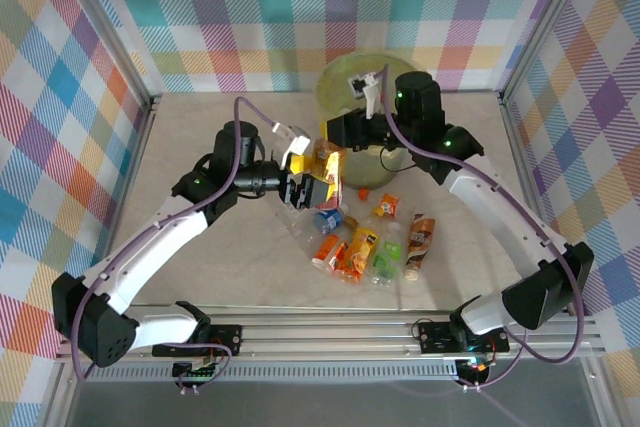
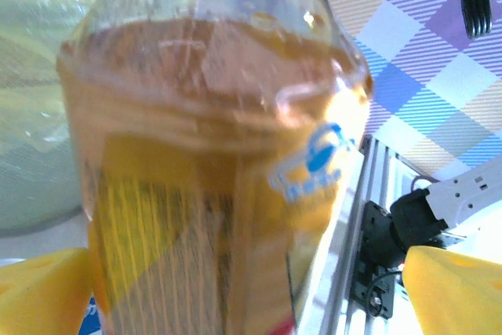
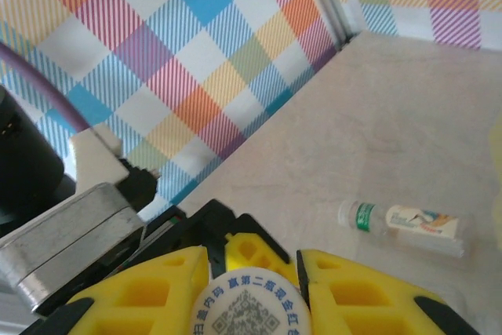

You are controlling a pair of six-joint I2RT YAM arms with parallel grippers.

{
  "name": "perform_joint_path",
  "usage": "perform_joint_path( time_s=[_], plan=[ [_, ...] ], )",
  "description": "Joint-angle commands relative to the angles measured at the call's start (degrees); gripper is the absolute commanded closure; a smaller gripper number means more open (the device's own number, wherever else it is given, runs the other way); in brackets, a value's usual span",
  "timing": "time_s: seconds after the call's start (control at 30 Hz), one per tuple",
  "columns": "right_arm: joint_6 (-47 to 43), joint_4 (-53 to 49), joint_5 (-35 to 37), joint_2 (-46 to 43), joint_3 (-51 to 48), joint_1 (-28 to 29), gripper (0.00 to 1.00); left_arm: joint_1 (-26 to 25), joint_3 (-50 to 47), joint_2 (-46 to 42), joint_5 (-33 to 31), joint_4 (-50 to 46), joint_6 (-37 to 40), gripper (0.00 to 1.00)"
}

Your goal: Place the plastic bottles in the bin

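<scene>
**One bottle held between both arms, in front of the bin**

The right fingers [image 3: 149, 296] are closed tightly on the white cap [image 3: 251, 307] of one bottle. The cap carries a printed square code and sits between the two yellow pads.

In the top view this held bottle [image 1: 325, 162] has an orange and yellow label. It is lifted off the counter [image 1: 200, 117], between the ends of both arms and just in front of the bin [image 1: 345, 72].

The left fingers [image 2: 455, 288] stand wide apart, one on each side of the same bottle. In the left wrist view there is a clear gap between the bottle body and the finger on the right of the picture. On the other side it is not possible to say whether the finger touches the label.

The bin is pale green with a thin plastic bag inside. It stands at the far side of the counter, partly behind the right arm.

The other bottles [image 1: 360, 247] lie in a loose group on the counter, nearer to the arm bases than the held bottle. Their labels are orange, yellow, green, blue and brown.

In the right wrist view a lone bottle [image 3: 400, 225], clear with a pale label, lies on its side on the counter, well apart from the fingers.
</scene>
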Motion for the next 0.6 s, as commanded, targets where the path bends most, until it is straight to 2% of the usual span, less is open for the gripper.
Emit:
perform_joint_path(
  time_s=[0.0,0.13,0.23,0.43,0.57],
  plan=[
    [-5.26,-1.8,8.87,-1.45,5.8,0.0,1.0,-0.6,-1.41,-4.53,-3.93,-0.77,1.17,0.0],
    [-8.59,-2.44,16.37,-0.93,11.24,-0.24,1.0,-0.6,-2.59,-8.4,-12.42,-2.7,-0.9,0.0],
    [-10.47,-1.13,22.18,0.31,14.77,-0.73,1.0,-0.6,-3.16,-10.39,-16.23,-3.16,-2.06,0.0],
    [-12.63,1.47,31.4,6.4,22.61,-3.45,1.0,-0.6,-4.17,-11.26,-20.78,-4.16,-2.65,0.0],
    [-12.34,-0.49,34.06,13.79,30.27,-5.97,1.0,-0.6,-4.37,-10.72,-23.09,-4.92,-3.06,0.0]
  ],
)
